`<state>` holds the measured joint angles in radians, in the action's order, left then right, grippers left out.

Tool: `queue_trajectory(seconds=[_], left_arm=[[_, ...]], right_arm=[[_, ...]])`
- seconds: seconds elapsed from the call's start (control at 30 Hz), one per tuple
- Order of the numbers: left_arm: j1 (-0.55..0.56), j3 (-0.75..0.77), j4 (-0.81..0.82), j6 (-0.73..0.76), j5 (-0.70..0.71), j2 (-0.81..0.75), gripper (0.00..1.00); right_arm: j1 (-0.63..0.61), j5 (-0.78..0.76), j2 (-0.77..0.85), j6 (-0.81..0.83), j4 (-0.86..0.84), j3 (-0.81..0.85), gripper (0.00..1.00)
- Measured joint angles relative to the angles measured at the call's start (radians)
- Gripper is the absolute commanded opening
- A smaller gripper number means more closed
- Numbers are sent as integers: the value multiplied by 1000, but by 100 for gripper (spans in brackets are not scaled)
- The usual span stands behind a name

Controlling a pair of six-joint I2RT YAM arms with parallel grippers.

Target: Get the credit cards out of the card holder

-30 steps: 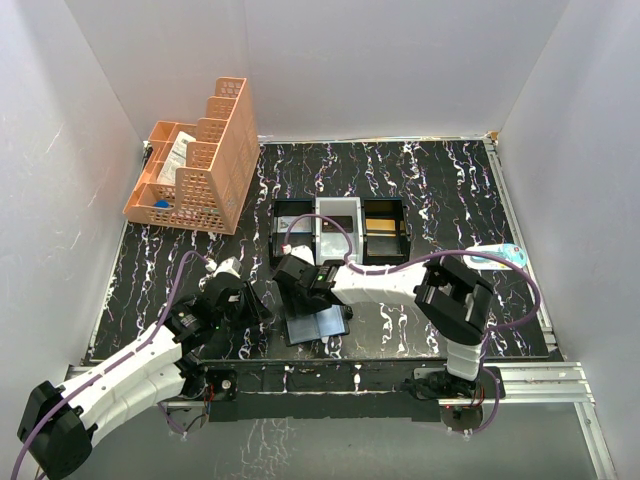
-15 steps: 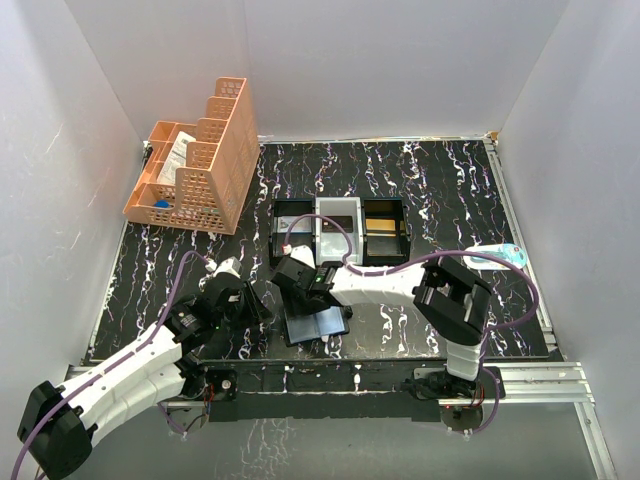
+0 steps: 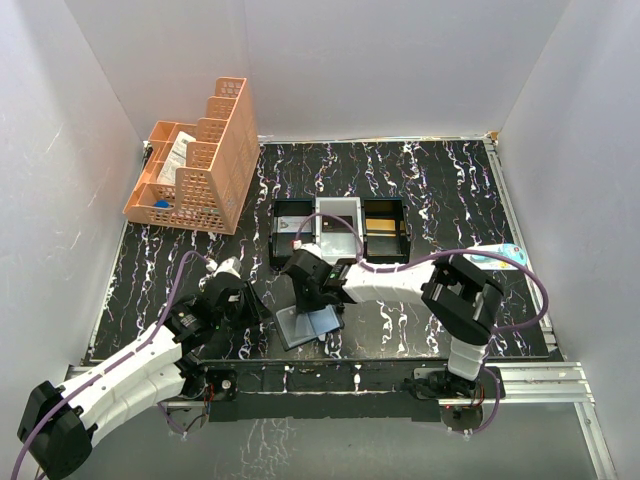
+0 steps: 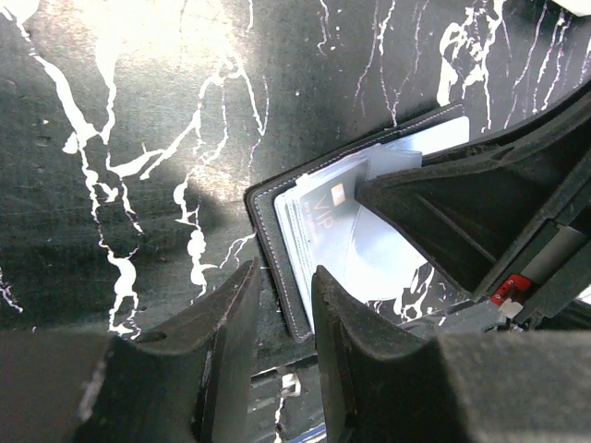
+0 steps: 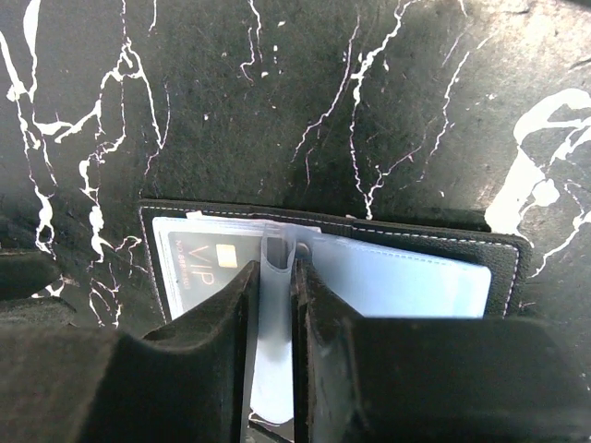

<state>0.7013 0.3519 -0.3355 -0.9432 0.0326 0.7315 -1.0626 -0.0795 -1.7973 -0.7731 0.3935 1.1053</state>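
The card holder (image 3: 310,328) is lying open on the tabletop (image 3: 430,190) near its front edge, between the two arms and just in front of the three-compartment tray (image 3: 340,201). The right gripper (image 5: 275,277) is now reaching down over the holder's middle. Its jaws, wider a second ago, are now pinching a pale sheet (image 5: 275,369) that is standing up out of the fold; whether that is a card or a plastic sleeve cannot be told. Beside it, a card marked VIP (image 5: 208,268) is sitting in the left pocket.

Since the earlier frame the right wrist has been shifting slightly toward the holder and its elbow swinging a little to the right. The holder's left half is now showing lighter grey where it was dark blue.

The left gripper (image 4: 286,305) is staying where it was, its jaws narrowly apart at the holder's stitched corner; whether they are pressing that edge cannot be told.
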Motion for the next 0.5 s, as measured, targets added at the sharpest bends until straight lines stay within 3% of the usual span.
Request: queue_trajectory(seconds=[0.1,0.27,0.5], left_arm=[[0,-1,16,1,-17,0,32],[0,-24,112,5,-88,0,48],[1,-83,399,1,-270,117,59]], right_arm=[[17,32,14,-8,-35,-31,16],[74,139,63,-34,-136,-128,23],[143,275,114,-83,-239,-233,26]])
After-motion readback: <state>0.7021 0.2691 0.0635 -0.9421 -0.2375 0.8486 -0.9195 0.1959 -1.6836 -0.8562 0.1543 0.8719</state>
